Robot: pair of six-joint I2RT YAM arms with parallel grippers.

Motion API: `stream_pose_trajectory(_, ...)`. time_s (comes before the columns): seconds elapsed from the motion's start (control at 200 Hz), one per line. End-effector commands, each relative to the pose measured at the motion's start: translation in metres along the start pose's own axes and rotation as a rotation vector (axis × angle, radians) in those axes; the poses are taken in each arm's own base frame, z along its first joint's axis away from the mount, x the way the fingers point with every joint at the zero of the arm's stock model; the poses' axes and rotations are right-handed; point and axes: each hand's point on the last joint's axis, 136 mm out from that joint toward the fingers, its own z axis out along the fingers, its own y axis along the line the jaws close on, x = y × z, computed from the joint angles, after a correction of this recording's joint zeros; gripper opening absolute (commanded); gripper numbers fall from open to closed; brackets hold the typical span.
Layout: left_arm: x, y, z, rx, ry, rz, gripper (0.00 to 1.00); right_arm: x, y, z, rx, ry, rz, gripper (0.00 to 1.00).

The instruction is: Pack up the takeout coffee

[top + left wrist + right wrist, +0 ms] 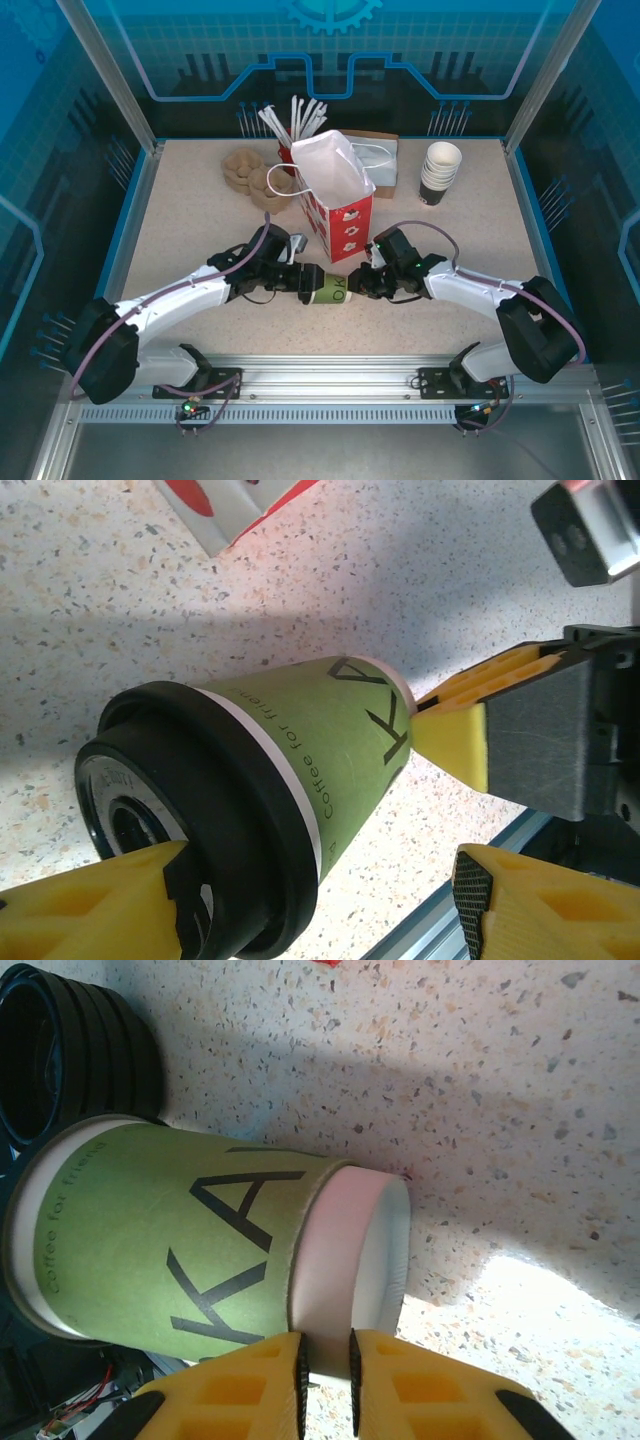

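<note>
The takeout coffee (330, 287) lies on its side on the table between my two grippers, a green paper cup (320, 750) with a black lid. My left gripper (305, 282) is open around the lid end. One of its fingers (100, 910) touches the lid and the other stands apart from the cup. My right gripper (327, 1360) is shut on the white bottom rim of the cup (170, 1250). That right gripper's yellow finger (455, 745) shows against the cup's base in the left wrist view.
A red and white paper bag (340, 210) stands open just behind the cup. Lidless cups (440, 172), cardboard carriers (250, 175), stirrers (290, 120) and a brown box (385, 160) line the back.
</note>
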Motion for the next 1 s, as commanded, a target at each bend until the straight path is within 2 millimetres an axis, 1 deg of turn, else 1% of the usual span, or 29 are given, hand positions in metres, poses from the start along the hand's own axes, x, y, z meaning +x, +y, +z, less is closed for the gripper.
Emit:
stream_pose_trajectory(0.0, -0.008, -0.044, -0.014, 0.124, -0.014, 0.049, 0.69, 0.01, -0.022, 0.008, 0.059, 0.027, 0.044, 0.21)
stream_pose_trajectory(0.27, -0.01, -0.061, -0.02, 0.142, -0.011, 0.074, 0.69, 0.008, -0.019, 0.011, 0.043, 0.028, 0.046, 0.21)
stream_pose_trajectory(0.54, -0.006, -0.062, -0.013, 0.135, 0.01, 0.072, 0.69, 0.003, -0.015, 0.017, 0.038, 0.031, 0.041, 0.22)
stream_pose_trajectory(0.82, -0.009, -0.063, -0.011, 0.125, 0.008, 0.08, 0.69, -0.002, -0.006, 0.027, 0.03, 0.045, 0.022, 0.22)
stream_pose_trajectory(0.996, -0.014, -0.062, -0.009, 0.103, -0.003, 0.089, 0.69, -0.004, -0.003, 0.032, 0.03, 0.055, 0.017, 0.22)
